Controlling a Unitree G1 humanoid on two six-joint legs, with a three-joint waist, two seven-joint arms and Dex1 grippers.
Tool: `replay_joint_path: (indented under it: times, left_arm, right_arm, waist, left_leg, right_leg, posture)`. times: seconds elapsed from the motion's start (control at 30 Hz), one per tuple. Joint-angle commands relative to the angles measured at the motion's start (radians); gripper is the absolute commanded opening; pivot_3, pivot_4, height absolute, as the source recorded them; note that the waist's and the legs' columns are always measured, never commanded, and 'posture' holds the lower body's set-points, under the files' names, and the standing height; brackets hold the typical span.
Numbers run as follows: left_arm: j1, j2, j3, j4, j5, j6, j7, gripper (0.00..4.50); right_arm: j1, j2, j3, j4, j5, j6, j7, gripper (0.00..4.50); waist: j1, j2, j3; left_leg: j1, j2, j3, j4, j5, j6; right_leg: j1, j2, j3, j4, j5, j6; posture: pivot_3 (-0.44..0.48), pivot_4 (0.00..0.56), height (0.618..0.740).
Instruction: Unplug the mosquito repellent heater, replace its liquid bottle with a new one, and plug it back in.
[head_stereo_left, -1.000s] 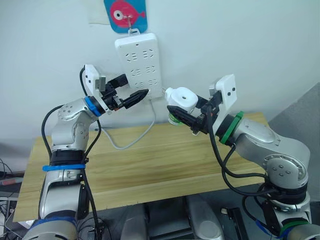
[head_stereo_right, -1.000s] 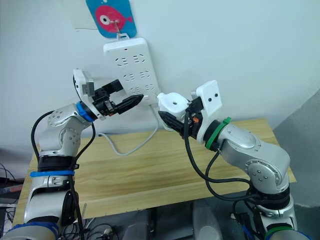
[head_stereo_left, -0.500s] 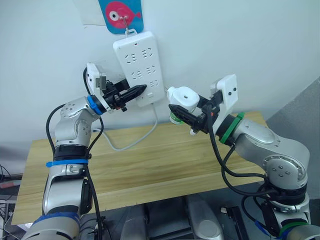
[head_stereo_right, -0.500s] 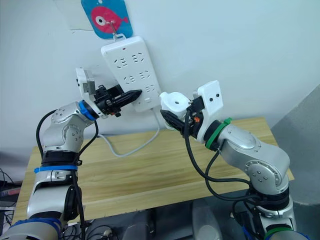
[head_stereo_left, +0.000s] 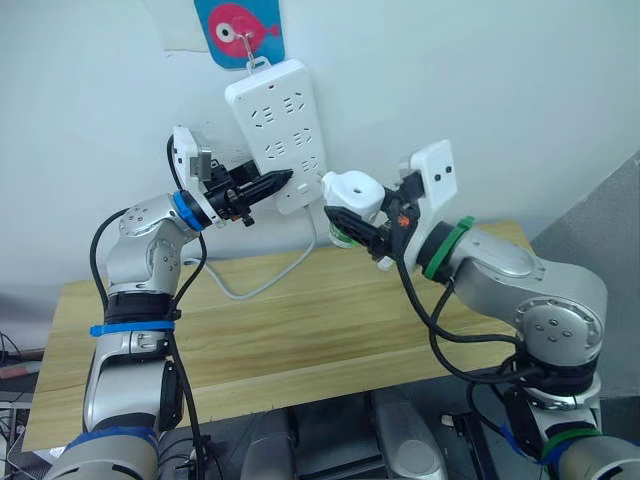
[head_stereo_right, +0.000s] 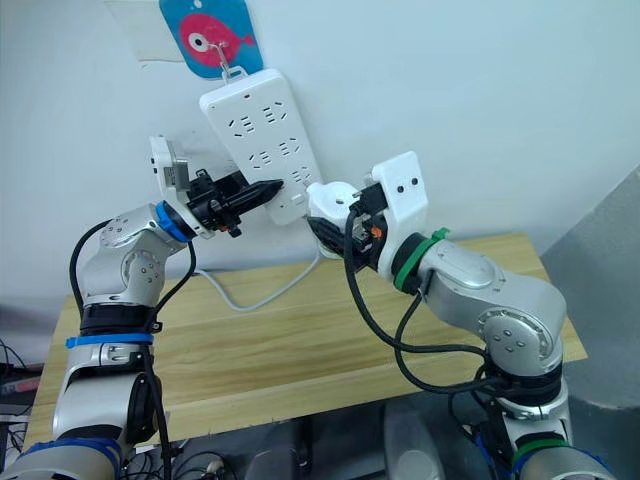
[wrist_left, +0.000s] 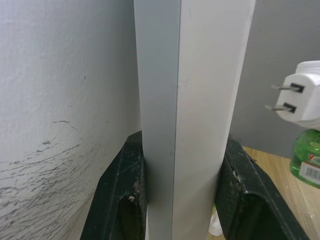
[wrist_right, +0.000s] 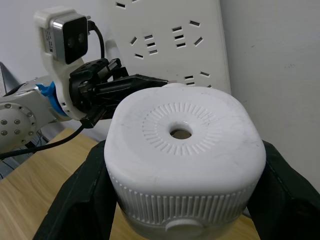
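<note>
- The right gripper (head_stereo_left: 352, 222) is clamped on the mosquito repellent heater (head_stereo_left: 356, 192), one black finger (wrist_right: 75, 197) on each side of its ribbed white body, the fingers spread only as wide as the unit
- The heater is held up in the air above the wooden table (head_stereo_left: 300, 330), just beside the lower end of the white power strip (head_stereo_left: 279, 133) that hangs on the wall, but not plugged in: the left wrist view shows its two bare plug prongs (wrist_left: 282, 97) pointing toward the strip with a gap between them
- The heater's face with the round hole (wrist_right: 181, 133) is turned up toward the right wrist camera
- A green bottle (head_stereo_left: 343, 234) sits under the heater, its translucent body with a label showing below the white shell (wrist_left: 308, 159); whether it carries a cap cannot be told
- The left gripper (head_stereo_left: 276, 182) is raised to the power strip's lower part; in the left wrist view its two black fingers (wrist_left: 122, 200) stand on either side of the strip's long edge, pressed against it, so the jaws are holding the strip at a narrow-to-middle spread equal to the strip's thickness
- The strip hangs tilted from a hook below a blue card with a pink fish (head_stereo_left: 240, 26), and its white cable (head_stereo_left: 262, 284) loops down to the table top and back up toward the wall
- The two grippers are near each other, the left one's fingertips a little apart from the heater
</note>
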Motion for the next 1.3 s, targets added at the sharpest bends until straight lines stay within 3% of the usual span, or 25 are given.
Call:
replay_joint_path:
  times: [0.03,0.43,1.3]
  left_arm:
    - [-0.010,0.011,0.022,-0.043,-0.010,0.003,0.012,1.31]
    - [-0.005,0.004,0.018,-0.085,-0.008,0.018,0.040,1.31]
    - [0.026,-0.016,0.013,-0.155,-0.019,0.045,0.069,1.31]
  right_arm:
    - [-0.041,0.035,0.005,-0.012,-0.010,0.024,-0.032,2.97]
    - [-0.082,0.138,0.015,0.053,-0.102,0.080,-0.075,2.97]
    - [-0.134,0.210,0.011,0.125,-0.269,0.054,0.034,2.97]
  waist:
    - [0.000,0.000,0.000]
    - [0.002,0.000,0.000]
    - [0.007,0.000,0.000]
  left_leg:
    - [0.000,0.000,0.000,0.000,0.000,0.000]
    - [0.000,0.000,0.000,0.000,0.000,0.000]
    - [0.000,0.000,0.000,0.000,0.000,0.000]
  right_leg:
    - [0.000,0.000,0.000,0.000,0.000,0.000]
    - [0.000,0.000,0.000,0.000,0.000,0.000]
    - [0.000,0.000,0.000,0.000,0.000,0.000]
  posture:
    - [-0.290,0.252,0.730]
    - [-0.269,0.259,0.730]
    - [-0.256,0.250,0.730]
